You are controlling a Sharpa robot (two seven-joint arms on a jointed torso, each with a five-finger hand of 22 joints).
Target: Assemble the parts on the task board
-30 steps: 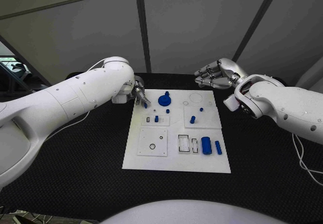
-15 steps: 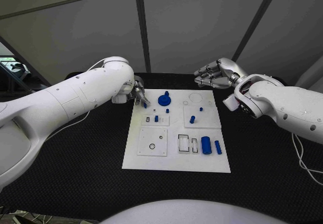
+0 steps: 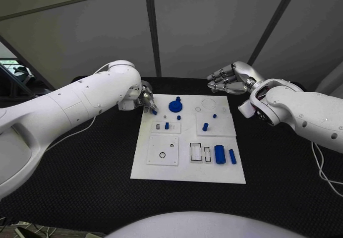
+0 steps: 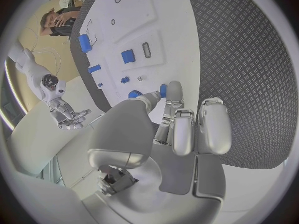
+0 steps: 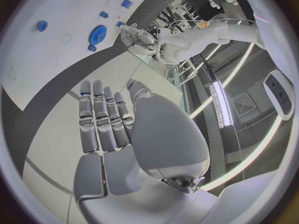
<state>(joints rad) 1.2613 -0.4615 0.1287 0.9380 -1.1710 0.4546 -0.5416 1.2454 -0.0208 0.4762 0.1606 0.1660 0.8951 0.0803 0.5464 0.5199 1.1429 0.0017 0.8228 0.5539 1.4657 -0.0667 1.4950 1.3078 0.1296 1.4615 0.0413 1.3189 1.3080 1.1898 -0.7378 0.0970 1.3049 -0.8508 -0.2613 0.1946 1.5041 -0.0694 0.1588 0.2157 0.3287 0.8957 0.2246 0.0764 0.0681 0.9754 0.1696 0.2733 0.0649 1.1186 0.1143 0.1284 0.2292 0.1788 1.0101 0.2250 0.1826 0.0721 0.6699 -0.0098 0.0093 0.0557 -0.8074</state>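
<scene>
The white task board [image 3: 187, 168] lies in the middle of the table. My left hand [image 3: 145, 97] hovers at its far left corner and pinches a small blue part [image 3: 153, 112] between thumb and a finger, just left of the blue gear [image 3: 175, 105]. In the left wrist view the same part [image 4: 163, 89] sits at the fingertips [image 4: 174, 92] above the board [image 4: 168, 30]. My right hand [image 3: 229, 79] hangs beyond the far right corner, holding nothing. A blue cylinder [image 3: 220, 154] and a blue bar [image 3: 232, 156] lie near the front right.
A blue block [image 3: 204, 127] and small pegs [image 3: 166, 126] stand in the board's middle plates. A round recess [image 3: 208, 104] lies under the right hand's side. Black matting [image 3: 85, 163] surrounds the board. The right wrist view shows the gear [image 5: 97, 34] and the left hand [image 5: 140, 36].
</scene>
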